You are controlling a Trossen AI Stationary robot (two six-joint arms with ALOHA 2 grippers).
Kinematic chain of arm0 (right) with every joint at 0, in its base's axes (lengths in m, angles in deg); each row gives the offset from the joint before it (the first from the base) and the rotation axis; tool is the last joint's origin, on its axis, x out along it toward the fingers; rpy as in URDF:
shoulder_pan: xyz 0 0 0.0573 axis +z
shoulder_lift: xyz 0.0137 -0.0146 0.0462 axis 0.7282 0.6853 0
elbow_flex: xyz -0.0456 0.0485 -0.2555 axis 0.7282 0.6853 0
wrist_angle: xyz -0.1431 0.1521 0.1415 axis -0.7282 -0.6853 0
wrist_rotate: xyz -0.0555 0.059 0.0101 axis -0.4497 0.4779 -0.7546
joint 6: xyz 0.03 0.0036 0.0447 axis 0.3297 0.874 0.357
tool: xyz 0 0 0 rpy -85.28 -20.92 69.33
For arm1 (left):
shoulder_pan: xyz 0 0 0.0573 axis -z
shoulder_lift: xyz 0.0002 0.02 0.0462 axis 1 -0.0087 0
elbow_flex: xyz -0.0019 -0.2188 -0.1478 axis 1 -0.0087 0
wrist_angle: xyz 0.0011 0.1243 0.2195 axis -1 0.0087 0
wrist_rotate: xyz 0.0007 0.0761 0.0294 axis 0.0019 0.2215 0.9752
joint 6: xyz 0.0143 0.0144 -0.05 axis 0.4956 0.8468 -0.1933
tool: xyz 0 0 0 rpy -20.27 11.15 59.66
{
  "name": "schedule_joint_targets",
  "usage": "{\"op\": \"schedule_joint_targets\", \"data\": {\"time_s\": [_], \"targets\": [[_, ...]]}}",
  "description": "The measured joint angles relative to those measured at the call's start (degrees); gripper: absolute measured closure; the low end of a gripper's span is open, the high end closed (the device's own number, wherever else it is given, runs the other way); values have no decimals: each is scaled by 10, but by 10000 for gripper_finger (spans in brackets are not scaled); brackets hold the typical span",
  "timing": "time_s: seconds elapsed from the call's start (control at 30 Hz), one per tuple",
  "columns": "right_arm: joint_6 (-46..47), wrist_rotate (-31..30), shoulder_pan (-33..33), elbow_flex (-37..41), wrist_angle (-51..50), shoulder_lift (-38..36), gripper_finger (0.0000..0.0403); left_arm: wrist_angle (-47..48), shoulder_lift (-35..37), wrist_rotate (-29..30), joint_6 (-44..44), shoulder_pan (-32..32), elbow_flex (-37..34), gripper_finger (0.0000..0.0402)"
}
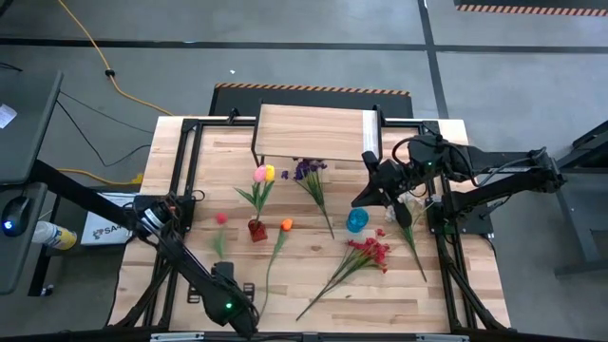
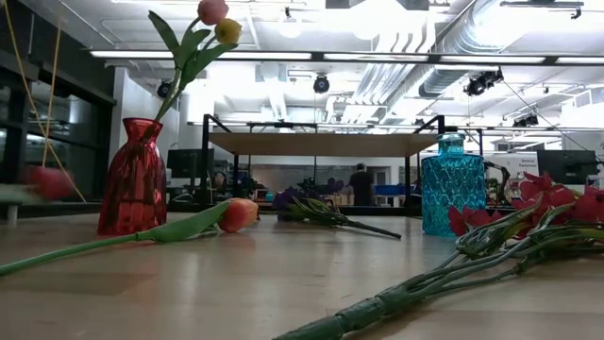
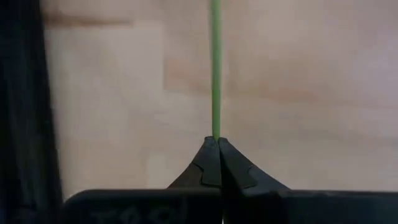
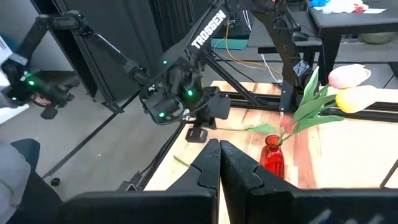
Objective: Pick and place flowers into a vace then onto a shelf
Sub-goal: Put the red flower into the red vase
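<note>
On the wooden tabletop [image 1: 313,275], the left pincer [image 3: 216,144] is clenched on a red tulip's green stem [image 3: 215,68].

In the left wrist view the green stem [image 3: 215,68] runs off the picture's edge above the left pincer [image 3: 218,158], its bloom unseen, while in the low view a red blur [image 2: 49,181] beside the red vase [image 2: 132,179] stays unreadable.

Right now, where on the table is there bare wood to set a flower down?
Free: the near right corner, beyond the red spray, and the far left strip between the table edge and the shelf. Crowded: the middle, with the red vase, orange tulip, purple spray and blue vase.
</note>
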Motion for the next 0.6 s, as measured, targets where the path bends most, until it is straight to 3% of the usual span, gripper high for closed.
{"op": "schedule_joint_targets", "data": {"time_s": [0.33, 0.6], "targets": [[1, -23, 0, 0, 0, 0, 402, 161, 1, 19, -1, -1, 82, 382], [0, -23, 0, 0, 0, 0, 402, 162, 20, 53, -3, -1, 92, 382]]}}
